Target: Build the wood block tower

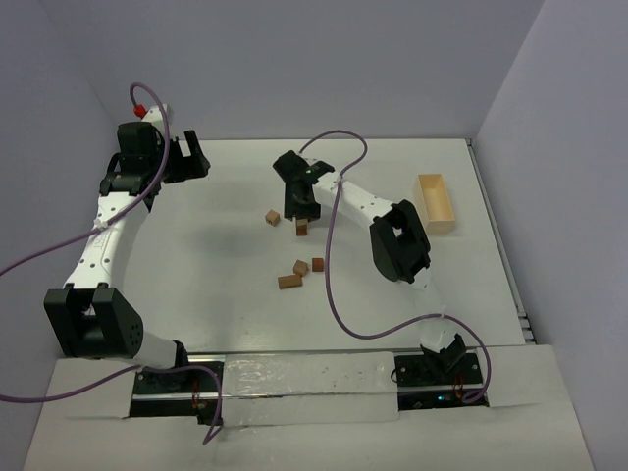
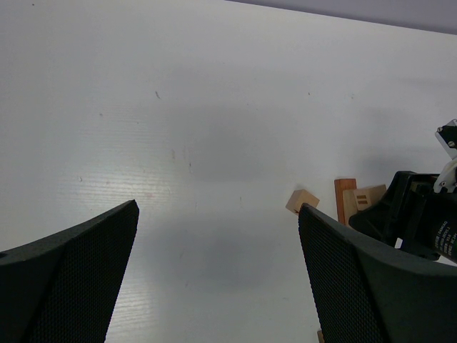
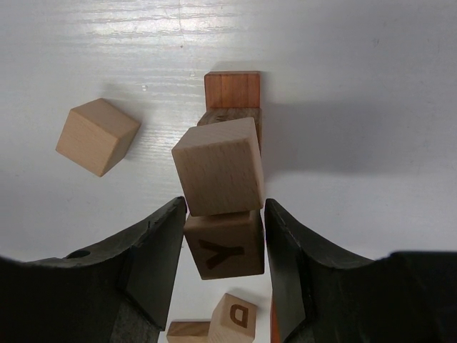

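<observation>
In the right wrist view my right gripper [image 3: 225, 207] is opening around a tan wood block marked Y [image 3: 227, 246], one finger on each side. Just beyond it, a pale cube [image 3: 218, 168] tops the tower, above a dark block and a red-brown block [image 3: 232, 89]. From above, the right gripper [image 1: 299, 208] hides most of the tower [image 1: 302, 228]. A loose pale cube [image 3: 98, 136] lies left of it. My left gripper [image 1: 191, 157] hangs open and empty at the far left, and its wrist view [image 2: 218, 207] has only bare table between the fingers.
Three more wood blocks lie nearer the arms: a red-brown cube [image 1: 318, 264], a tan cube [image 1: 301, 267] and a short bar [image 1: 289, 282]. A loose cube [image 1: 272, 217] sits left of the tower. The pale wooden tray [image 1: 437, 203] stands at the right, near the wall.
</observation>
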Motion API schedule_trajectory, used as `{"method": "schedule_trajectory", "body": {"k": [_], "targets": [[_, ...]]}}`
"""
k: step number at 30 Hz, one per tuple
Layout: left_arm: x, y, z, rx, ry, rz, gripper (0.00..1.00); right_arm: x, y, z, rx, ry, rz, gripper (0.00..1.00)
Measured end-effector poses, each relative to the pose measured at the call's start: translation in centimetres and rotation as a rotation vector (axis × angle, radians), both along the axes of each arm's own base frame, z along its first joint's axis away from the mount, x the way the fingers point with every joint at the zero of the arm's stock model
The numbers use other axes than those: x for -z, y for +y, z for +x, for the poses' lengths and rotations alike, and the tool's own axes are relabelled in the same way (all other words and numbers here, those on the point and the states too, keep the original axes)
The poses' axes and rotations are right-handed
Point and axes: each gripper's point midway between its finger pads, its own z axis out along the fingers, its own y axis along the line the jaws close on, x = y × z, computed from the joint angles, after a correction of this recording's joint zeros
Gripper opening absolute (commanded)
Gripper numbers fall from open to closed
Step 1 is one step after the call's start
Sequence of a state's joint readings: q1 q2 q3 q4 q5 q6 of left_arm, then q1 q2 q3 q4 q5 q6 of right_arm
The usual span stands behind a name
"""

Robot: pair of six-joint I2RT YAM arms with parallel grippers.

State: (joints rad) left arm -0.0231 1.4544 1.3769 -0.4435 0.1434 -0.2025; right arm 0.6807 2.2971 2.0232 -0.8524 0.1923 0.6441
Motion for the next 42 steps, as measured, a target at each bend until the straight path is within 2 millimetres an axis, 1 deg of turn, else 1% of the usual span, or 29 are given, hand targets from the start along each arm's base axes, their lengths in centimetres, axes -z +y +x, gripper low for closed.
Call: {"method": "schedule_trajectory", "body": {"k": [4, 12, 15, 21, 29, 32, 42], "targets": [[0.0, 0.0, 0.0, 0.0, 0.0, 0.0, 0.99, 0.0, 0.1, 0.0, 0.006, 0.002, 0.005, 0.58], [0.0, -0.1, 0.0, 0.003, 0.0, -0.002, 0.99, 0.0, 0.1, 0.0, 0.01, 0.003, 0.008, 0.66], [0.1, -0.1, 0.0, 0.006, 0.002, -0.004, 0.99, 0.0, 0.1, 0.0, 0.009, 0.002, 0.006, 0.68], [0.3, -0.2, 0.1, 0.011, 0.007, -0.007, 0.99, -0.1, 0.0, 0.1, 0.004, -0.006, -0.002, 0.66], [0.4, -0.3, 0.1, 0.013, 0.009, -0.007, 0.99, -1.8, 0.3, 1.2, 0.0, -0.055, 0.006, 0.63], [0.4, -0.3, 0.1, 0.013, 0.01, -0.007, 0.99, -2.1, 0.4, 1.5, 0.001, -0.064, 0.01, 0.63], [0.4, -0.3, 0.1, 0.013, 0.01, -0.007, 0.99, -1.8, -0.1, 1.9, 0.01, -0.061, 0.004, 0.59]]}}
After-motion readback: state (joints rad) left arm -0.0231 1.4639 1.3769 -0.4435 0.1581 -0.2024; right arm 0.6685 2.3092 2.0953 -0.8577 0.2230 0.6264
